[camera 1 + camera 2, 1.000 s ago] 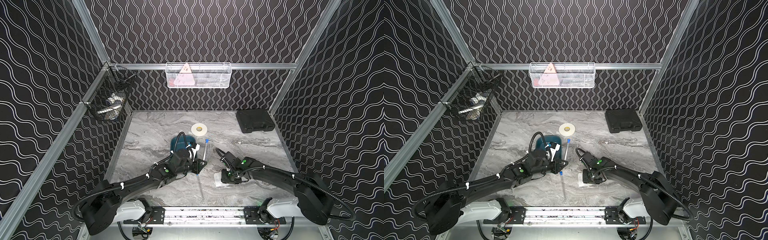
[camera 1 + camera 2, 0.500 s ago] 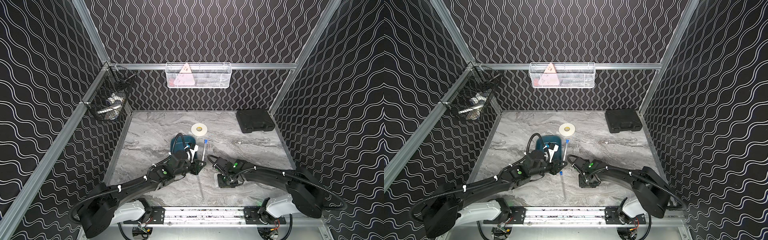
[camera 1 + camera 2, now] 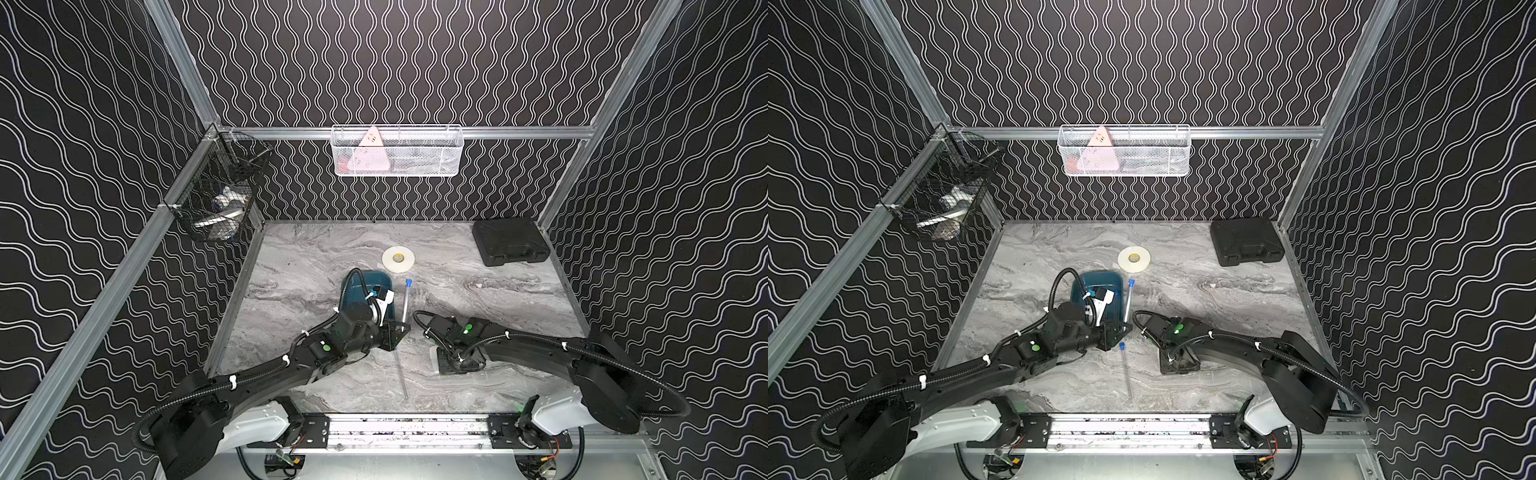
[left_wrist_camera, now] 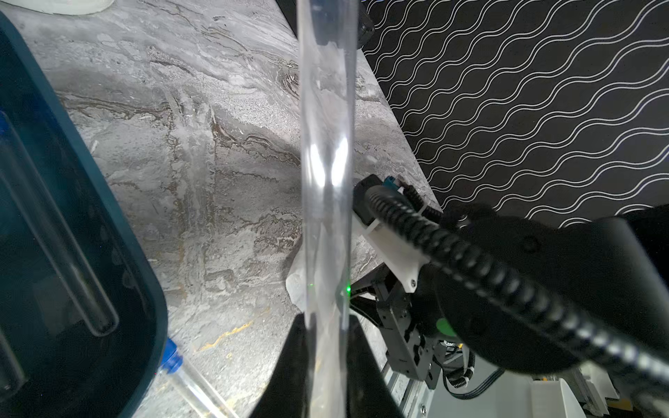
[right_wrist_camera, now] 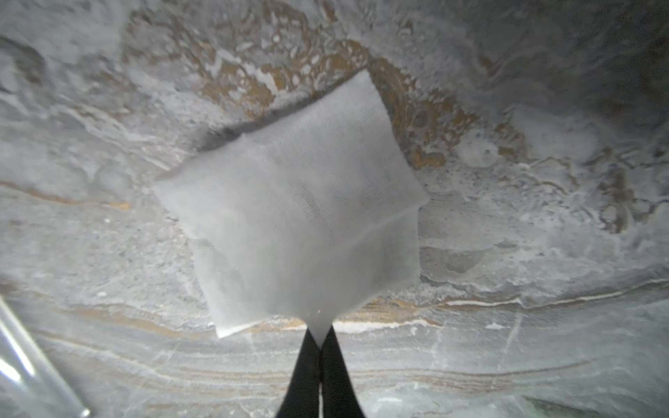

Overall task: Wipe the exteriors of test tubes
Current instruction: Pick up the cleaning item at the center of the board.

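My left gripper (image 4: 327,347) is shut on a clear test tube (image 4: 327,144). In both top views that tube (image 3: 406,301) (image 3: 1128,301) runs from the left gripper (image 3: 399,330) (image 3: 1121,330) toward the back, blue cap farthest. A second capped tube (image 3: 401,374) (image 3: 1126,370) (image 4: 188,383) lies on the table in front of the gripper. Another tube (image 4: 61,246) rests in the teal tray (image 3: 376,276) (image 4: 119,224). My right gripper (image 5: 320,336) (image 3: 451,365) (image 3: 1177,365) is shut on one corner of the white tissue (image 5: 300,217) (image 3: 437,362).
A white tape roll (image 3: 398,258) lies behind the tray. A black case (image 3: 509,242) sits at the back right. A white wire basket (image 3: 397,151) hangs on the back wall and a black one (image 3: 216,199) on the left wall. The right arm (image 4: 506,271) is close beside the held tube.
The right gripper has closed on the tissue's corner, and its wrist has shifted a little leftward. The left arm still holds its tube in about the same place.
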### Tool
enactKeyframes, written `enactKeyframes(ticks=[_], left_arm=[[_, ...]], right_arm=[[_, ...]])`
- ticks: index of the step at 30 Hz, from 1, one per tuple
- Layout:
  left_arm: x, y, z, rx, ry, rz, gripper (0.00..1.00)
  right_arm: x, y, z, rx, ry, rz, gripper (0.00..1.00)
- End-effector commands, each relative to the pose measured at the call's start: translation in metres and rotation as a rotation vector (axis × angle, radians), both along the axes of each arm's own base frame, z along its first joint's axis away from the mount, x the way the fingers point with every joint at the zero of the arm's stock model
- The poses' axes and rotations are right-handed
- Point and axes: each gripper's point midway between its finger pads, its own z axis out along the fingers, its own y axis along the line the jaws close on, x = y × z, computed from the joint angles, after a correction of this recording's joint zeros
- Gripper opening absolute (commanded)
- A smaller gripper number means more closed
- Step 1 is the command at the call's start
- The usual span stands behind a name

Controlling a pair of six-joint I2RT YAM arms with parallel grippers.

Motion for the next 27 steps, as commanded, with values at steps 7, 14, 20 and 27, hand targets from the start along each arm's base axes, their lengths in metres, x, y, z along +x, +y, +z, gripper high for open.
enactKeyframes(ticks=[7,14,20,27], left_arm=[[0.000,-0.005,0.003,0.007,-0.008,-0.030,0.17],[-0.010,-0.023,-0.005,-0.050,0.046,-0.099,0.16],[-0.024,-0.046,-0.008,-0.062,0.056,-0.172,0.17],[-0.028,-0.060,-0.010,-0.084,0.070,-0.204,0.17]], right_arm=[[0.050,-0.001,0.082,0.078,-0.159,0.021,0.00],[0.114,0.029,0.168,0.203,-0.338,0.095,0.00],[0.154,0.064,0.212,0.254,-0.430,0.173,0.00],[0.162,0.089,0.240,0.336,-0.461,0.217,0.00]])
